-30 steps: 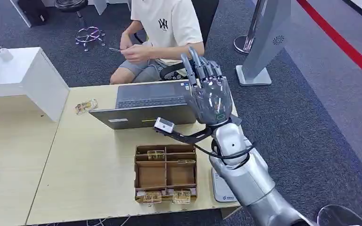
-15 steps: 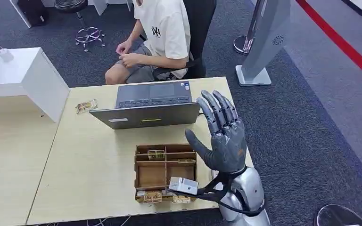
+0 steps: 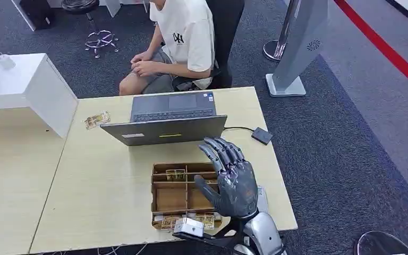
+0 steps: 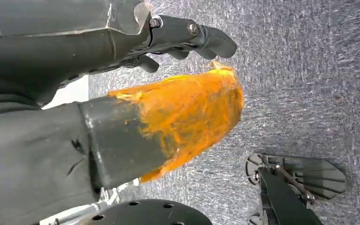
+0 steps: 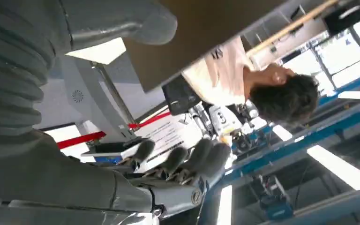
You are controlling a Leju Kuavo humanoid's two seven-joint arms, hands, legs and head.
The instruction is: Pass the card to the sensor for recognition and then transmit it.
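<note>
My right hand hovers upright over the right side of the brown compartment box, fingers spread and holding nothing. In the right wrist view its fingers are stretched out and bare. Small cards lie in the box: one in a back slot and others along the front row. Another card lies on the table left of the laptop. A small black device on a cable sits right of the laptop. My left hand hangs over carpet, its thumb covered in orange, with nothing in it.
A person in a white shirt sits behind the table, hands together on the lap. A flat white device lies by the table's right edge beside my hand. A white cabinet stands at the left, and a grey stand on the floor at the right.
My right hand has dropped a little, from high in front of the person to well above the box. The person has pulled both hands back and turned sideways.
</note>
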